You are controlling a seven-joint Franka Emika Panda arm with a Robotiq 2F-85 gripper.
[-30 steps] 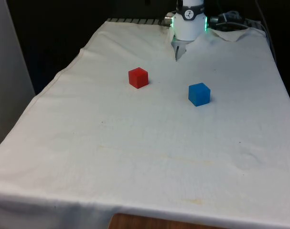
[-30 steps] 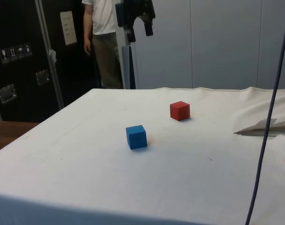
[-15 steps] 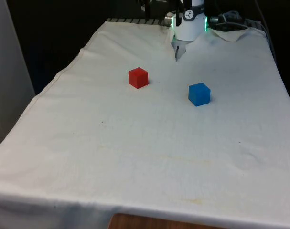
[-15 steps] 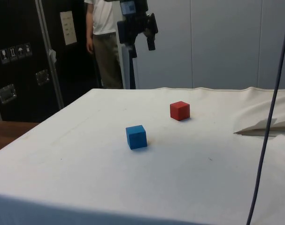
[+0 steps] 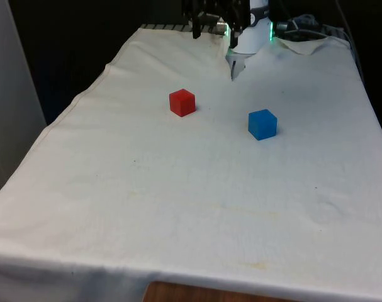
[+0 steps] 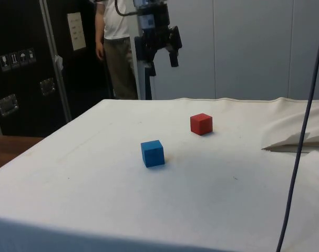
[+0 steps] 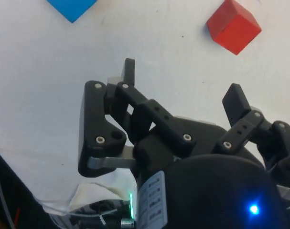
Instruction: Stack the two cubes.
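Red cube (image 5: 182, 102) and blue cube (image 5: 262, 124) lying apart on the cloth (image 5: 178, 189), both well below and ahead of the gripper (image 7: 180, 81). Fingers spread wide, holding nothing. Approach step, by the look of it: next calls for descending over one cube and closing on it.

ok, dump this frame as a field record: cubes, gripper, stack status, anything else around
red cube: on the white cloth, apart from the other cube
blue cube: on the cloth, toward the front view's right of the red cube
gripper: open, holding nothing, raised above the table's far end
stack status: not started, both cubes lie separate
person: standing behind the table in the side view
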